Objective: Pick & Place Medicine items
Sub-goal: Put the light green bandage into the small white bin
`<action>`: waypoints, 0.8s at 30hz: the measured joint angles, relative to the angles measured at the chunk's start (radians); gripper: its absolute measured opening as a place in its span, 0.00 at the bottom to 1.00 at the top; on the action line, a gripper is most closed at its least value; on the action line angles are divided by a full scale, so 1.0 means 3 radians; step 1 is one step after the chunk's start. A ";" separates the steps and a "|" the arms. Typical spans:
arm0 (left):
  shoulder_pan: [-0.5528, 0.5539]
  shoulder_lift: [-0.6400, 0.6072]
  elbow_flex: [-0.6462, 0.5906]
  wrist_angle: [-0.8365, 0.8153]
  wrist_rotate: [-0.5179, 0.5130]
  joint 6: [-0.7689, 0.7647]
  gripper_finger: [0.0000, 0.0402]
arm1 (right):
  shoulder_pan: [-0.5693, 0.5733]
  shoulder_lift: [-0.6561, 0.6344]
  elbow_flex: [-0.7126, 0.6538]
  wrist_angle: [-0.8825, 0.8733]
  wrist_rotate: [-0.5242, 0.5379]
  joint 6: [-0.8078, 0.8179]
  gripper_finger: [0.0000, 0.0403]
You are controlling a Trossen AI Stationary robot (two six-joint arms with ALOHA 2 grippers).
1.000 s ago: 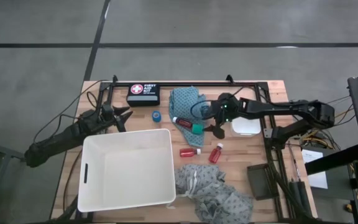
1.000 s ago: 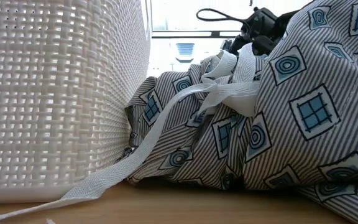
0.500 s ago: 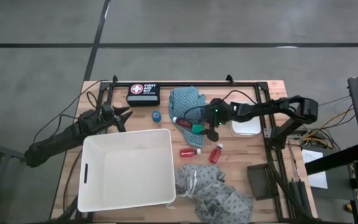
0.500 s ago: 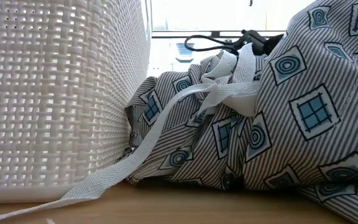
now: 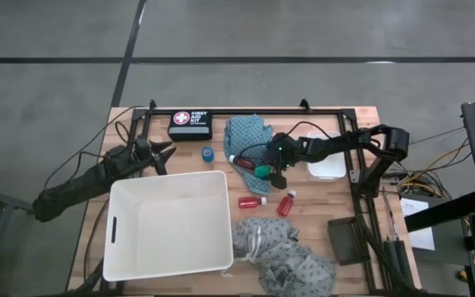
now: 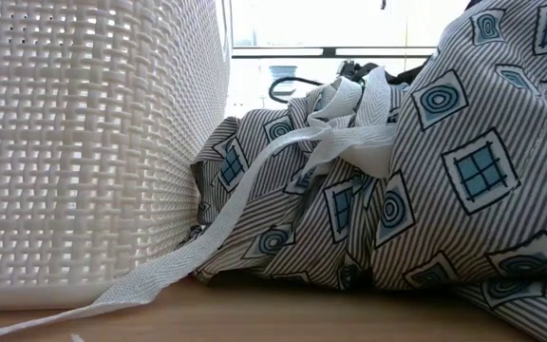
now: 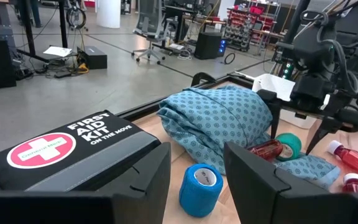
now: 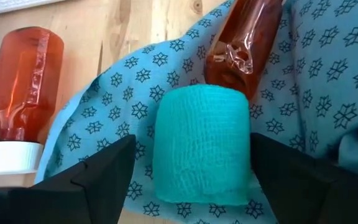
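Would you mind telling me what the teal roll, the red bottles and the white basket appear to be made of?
Teal roll: soft gauze-like wrap, matte, with a visible woven mesh texture. Red bottle: probably clear glossy plastic holding red liquid, given the highlights and see-through body; its cap looks like ribbed white plastic. White basket: likely moulded plastic in a woven lattice pattern, with a slight sheen.

The right arm reaches in from the table's right side, stretched low toward the middle, its wrist bent downward so the right gripper (image 5: 264,171) points at the tabletop with its two dark fingers (image 8: 98,171) spread wide apart. The left arm lies low along the table's left edge, its left gripper (image 5: 165,157) level, fingers (image 7: 135,186) parted a moderate way and empty.
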 joint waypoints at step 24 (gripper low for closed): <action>0.0000 0.0001 0.0000 -0.0001 0.0001 0.0001 0.38 | 0.0000 0.0032 -0.0005 0.0013 0.0168 -0.0089 0.47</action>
